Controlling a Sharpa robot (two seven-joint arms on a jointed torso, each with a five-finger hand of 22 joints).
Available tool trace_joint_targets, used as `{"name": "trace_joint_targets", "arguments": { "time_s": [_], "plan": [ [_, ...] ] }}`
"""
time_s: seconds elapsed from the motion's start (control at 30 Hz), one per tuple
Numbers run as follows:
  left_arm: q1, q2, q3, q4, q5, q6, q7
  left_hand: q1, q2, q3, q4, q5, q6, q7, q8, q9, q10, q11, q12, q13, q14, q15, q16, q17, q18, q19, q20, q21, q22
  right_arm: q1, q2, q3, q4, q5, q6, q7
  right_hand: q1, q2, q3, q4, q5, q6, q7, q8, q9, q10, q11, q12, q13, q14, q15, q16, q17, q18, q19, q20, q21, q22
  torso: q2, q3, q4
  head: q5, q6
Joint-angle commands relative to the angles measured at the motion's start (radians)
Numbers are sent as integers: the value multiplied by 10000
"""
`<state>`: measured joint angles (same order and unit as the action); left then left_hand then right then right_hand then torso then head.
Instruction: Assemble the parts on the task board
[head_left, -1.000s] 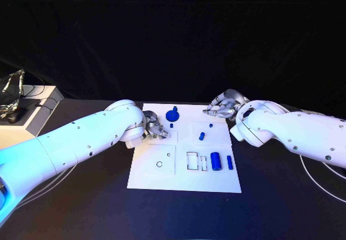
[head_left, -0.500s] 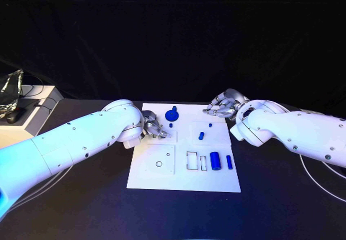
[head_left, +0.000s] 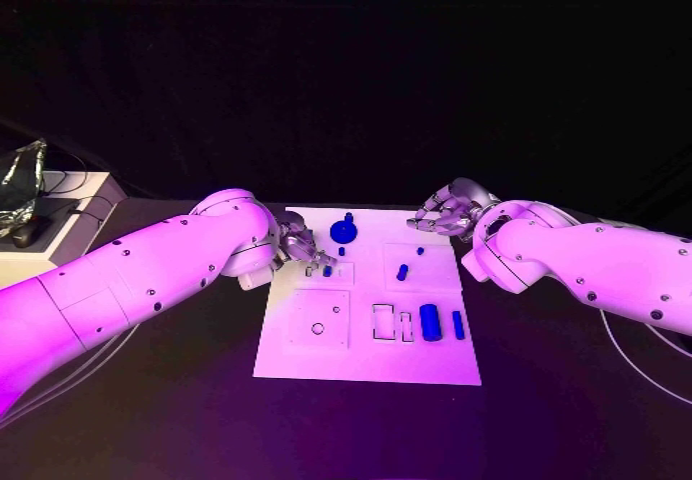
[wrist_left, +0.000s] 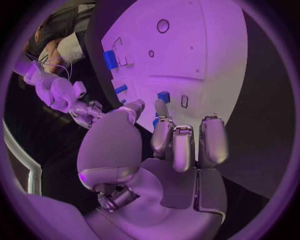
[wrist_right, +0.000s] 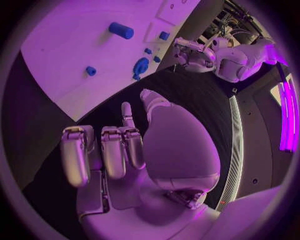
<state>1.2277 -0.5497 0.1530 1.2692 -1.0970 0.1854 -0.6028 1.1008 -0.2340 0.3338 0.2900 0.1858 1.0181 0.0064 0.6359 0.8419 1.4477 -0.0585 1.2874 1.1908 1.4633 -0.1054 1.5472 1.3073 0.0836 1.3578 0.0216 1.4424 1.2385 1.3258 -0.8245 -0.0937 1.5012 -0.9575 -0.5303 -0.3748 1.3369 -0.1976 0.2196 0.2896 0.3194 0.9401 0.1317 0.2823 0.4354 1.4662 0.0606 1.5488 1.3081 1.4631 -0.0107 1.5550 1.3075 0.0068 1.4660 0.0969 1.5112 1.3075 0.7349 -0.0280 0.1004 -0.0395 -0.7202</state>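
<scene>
1. The left hand is hovering at the left edge of the task board, near its far end, with its silver fingers curled and slightly apart and nothing between them.
2. Just past those fingertips, a small blue part is sitting on the board beside a small rectangular slot; whether the fingers are touching it cannot be told.
3. The right hand is hanging over the black table at the board's far right corner, its fingers loosely extended and holding nothing.
4. The task board is lying flat in the middle of the table as a smooth white rectangle marked with faint outlined squares.
5. A rounded blue knob-like part is standing near the board's far edge, between the two hands.
6. A short blue peg is lying in the outlined square right of centre.
7. A thick blue cylinder is lying near the board's right side, with a thinner blue rod just beside it and a pale rectangular frame to its left.
8. Round holes are cut in the near left square.
</scene>
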Motion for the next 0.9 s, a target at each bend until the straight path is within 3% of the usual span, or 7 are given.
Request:
{"name": "trace_joint_targets", "arguments": {
  "time_s": [0.03, 0.2, 0.27, 0.37, 0.5, 0.7, 0.9],
  "plan": [
    [3, -114, 194, 129, 98, -82, 27, 218, 84, -260, 6, -5, -239, 93, -177, 29, -254, 64, -316, -397, 817, 33, -148, 1685, -72, -188, -46, -155, -258, -12, -25, 3, 2, -34, -65, 145, -82, -7, -73, -11, 21, -74, 22, 34, 9, 798, -66, -45, 2400, 897, -66, -67, 1857, 99, 746, -98, -34, 2174, 0, 9, -8, 5, 41],
    [4, -347, 579, 197, 663, -434, 250, 651, 387, -634, 16, 85, -896, 462, -836, -166, -1082, 389, -1313, -1608, 390, 299, -747, 426, 144, -995, 124, -733, -1377, -14, -69, 2, -16, 77, -183, 292, -82, -7, -73, -11, 21, -74, 22, 34, 9, 798, -66, -45, 2400, 897, -66, -67, 1857, 99, 746, -98, -34, 2174, 0, 12, 5, -7, 58],
    [4, -429, 688, 142, 886, -620, 415, 842, 532, -675, 19, 169, -1393, 782, -1272, -363, -2131, 682, -2521, -3012, -232, 564, -1469, -906, 431, -2119, 328, -1586, -2900, -15, -86, 2, -33, 155, -254, 391, -87, -8, -81, -9, 21, -81, 22, 37, 20, 787, -65, -56, 2391, 898, -66, -67, 1863, 103, 738, -98, -52, 2161, -6, 15, 8, -5, 58],
    [6, -504, 782, -32, 1165, -799, 648, 1142, 718, -577, 12, 260, -1845, 1074, -1647, -649, -3412, 952, -3899, -4667, -985, 816, -2235, -2219, 732, -3274, 573, -2629, -4511, -15, -112, 2, -59, 254, -335, 538, -84, -3, -80, -11, 25, -86, 22, 37, 25, 735, -66, -112, 2343, 896, -66, -69, 1855, 109, 728, -98, -73, 2146, 1, 16, 11, 24, 107],
    [8, -488, 833, -392, 1326, -926, 972, 1351, 725, -317, 15, 266, -2275, 1345, -2059, -1162, -3954, 1197, -4331, -5157, -1513, 1036, -2732, -3103, 883, -3811, 793, -3361, -5419, -15, -133, 2, -94, 358, -400, 674, -74, 7, -76, -15, 33, -95, 23, 37, 34, 683, -66, -167, 2296, 889, -66, -79, 1826, 125, 698, -98, -136, 2101, 14, 9, 1, 32, 131],
    [12, -311, 852, -1011, 1161, -1404, 1545, 1272, 558, -288, 22, 243, -2624, 1452, -2403, -1838, -4535, 1340, -5116, -5990, -961, 1158, -1963, -2071, 734, -3040, 923, -2935, -4587, -15, -155, 2, -114, 407, -423, 742, -69, 12, -73, -16, 39, -102, 23, 38, 41, 666, -66, -186, 2280, 884, -66, -85, 1805, 125, 698, -98, -135, 2101, 40, 8, -17, 56, 196],
    [17, -43, 848, -1701, 755, -1536, 1768, 1346, 572, -287, 17, 261, -2150, 1427, -2016, -2039, -4225, 1296, -4870, -6203, -271, 1114, -1216, -894, 471, -1920, 873, -1982, -3111, -13, -178, 2, -95, 418, -414, 750, -60, 20, -70, -18, 53, -110, 24, 39, 52, 663, -66, -189, 2278, 882, -66, -89, 1798, 129, 691, -99, -151, 2090, 55, 6, -20, 63, 227]
  ]
}}
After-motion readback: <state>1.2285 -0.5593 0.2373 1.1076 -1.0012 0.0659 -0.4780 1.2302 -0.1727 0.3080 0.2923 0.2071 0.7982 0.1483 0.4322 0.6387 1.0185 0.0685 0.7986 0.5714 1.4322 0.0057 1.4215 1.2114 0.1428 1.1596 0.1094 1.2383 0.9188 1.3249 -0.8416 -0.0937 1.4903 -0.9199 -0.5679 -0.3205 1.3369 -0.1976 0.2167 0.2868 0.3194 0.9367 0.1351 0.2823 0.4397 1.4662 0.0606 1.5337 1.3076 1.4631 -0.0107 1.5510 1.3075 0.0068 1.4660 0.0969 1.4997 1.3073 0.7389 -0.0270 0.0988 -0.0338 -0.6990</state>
